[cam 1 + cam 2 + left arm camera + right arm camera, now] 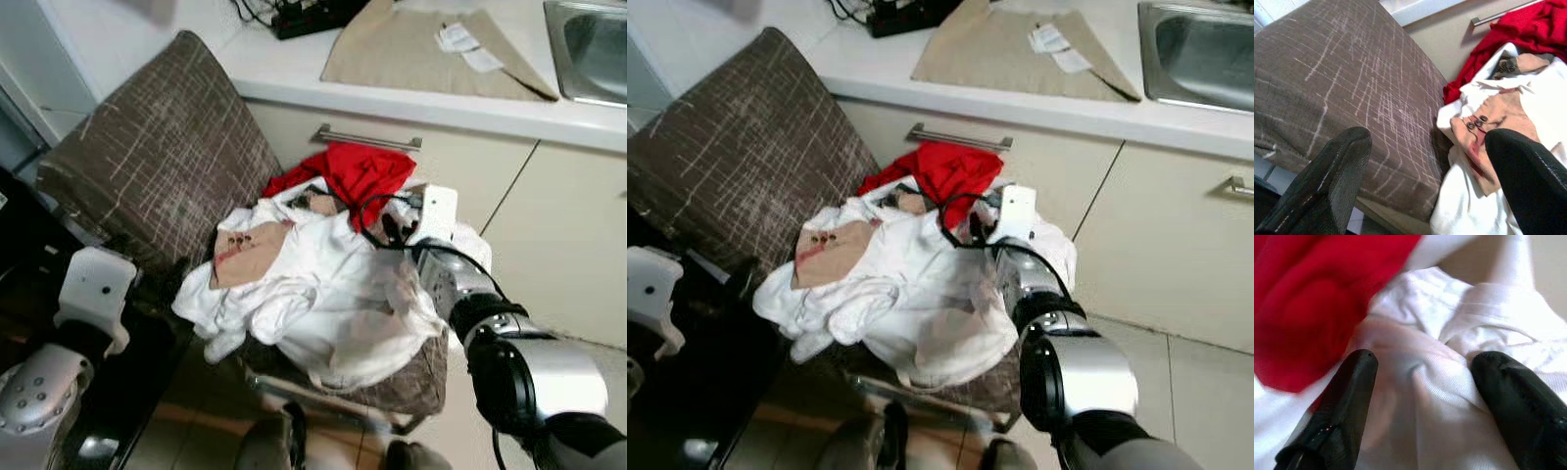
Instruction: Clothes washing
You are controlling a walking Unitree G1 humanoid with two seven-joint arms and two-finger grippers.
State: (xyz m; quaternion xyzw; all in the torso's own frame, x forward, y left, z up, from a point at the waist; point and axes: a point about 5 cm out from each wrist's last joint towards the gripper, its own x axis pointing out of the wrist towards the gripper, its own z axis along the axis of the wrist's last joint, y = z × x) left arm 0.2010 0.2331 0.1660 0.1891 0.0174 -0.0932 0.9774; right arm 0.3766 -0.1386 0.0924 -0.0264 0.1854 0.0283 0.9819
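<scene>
Bunching between the right gripper's [1420, 377] spread fingers, white clothes [323, 294] touch both.

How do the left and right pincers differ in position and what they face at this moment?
The right pincer is open, down at the white clothes beside the red garment. The left pincer, also open, sits off the pile, facing the brown chair back. Neither holds anything.

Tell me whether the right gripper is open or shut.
Open. In the right wrist view the right gripper has its two black fingers spread apart, with a fold of the white garment lying between them, not yet pinched.
</scene>
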